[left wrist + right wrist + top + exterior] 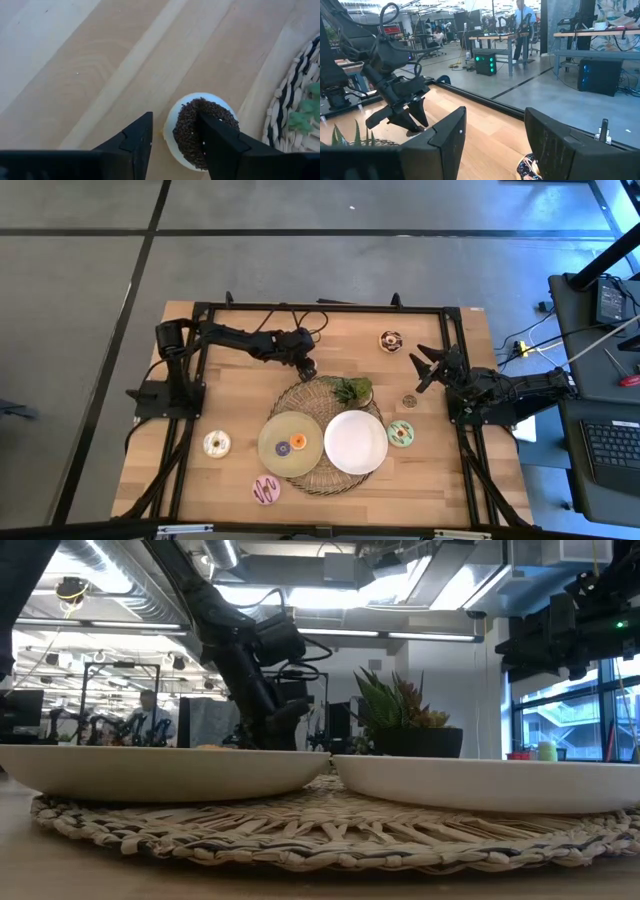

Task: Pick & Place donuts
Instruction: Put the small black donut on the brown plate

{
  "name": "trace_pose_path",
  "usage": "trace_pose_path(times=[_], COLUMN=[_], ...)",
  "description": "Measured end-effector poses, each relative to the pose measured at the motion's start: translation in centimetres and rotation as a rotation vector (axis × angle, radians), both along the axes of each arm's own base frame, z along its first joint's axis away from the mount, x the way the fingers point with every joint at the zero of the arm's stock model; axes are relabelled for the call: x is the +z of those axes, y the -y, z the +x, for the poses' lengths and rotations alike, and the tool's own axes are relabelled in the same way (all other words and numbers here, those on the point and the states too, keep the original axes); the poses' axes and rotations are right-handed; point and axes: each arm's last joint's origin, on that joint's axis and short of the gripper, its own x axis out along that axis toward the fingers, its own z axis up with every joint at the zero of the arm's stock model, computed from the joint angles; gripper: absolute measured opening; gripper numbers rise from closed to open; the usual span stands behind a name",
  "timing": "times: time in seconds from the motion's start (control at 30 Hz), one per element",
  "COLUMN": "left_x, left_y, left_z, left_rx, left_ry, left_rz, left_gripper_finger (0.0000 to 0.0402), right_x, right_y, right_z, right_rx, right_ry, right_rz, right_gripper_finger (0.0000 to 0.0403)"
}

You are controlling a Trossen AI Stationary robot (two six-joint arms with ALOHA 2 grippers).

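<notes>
Pale wooden table point(240, 340) under me, with a round woven mat point(300, 395) near its middle carrying two plates. My left gripper point(306, 367) hangs low just off the mat's far-left rim, its fingers point(137, 142) spread and straddling one side of a chocolate-sprinkled donut point(192, 135): one finger stands through the ring's hole, the other just outside its white edge, and the outer one does not seem to press yet. To do this well I judge I should settle squarely onto that side of the ring and close gently, so it doesn't squirt sideways toward the mat, then lift straight up. My right gripper point(428, 367) waits partly open and empty above the table's right side, well apart. An orange donut point(297, 442) already lies on the yellow-green plate point(272, 455); others are scattered around the mat.
</notes>
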Motion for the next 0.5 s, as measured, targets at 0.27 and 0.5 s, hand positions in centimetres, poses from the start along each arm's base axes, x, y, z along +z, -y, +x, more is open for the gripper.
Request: trace_pose_path(times=[0.27, 0.5], left_x=[0.6, 2.9], left_y=[0.1, 0.5], left_z=[-0.3, -0.8], left_rx=[-0.008, -0.047], left_ry=[0.005, 0.053], left_rz=[-0.01, -0.03], left_gripper_finger=[0.0108, 0.0037], right_x=[0.0, 0.0], right_y=[0.0, 0.0], right_z=[0.0, 0.0], right_rx=[0.0, 0.0], right_ry=[0.0, 0.0], right_rz=[0.0, 0.0], right_gripper_finger=[0.0202, 0.0202])
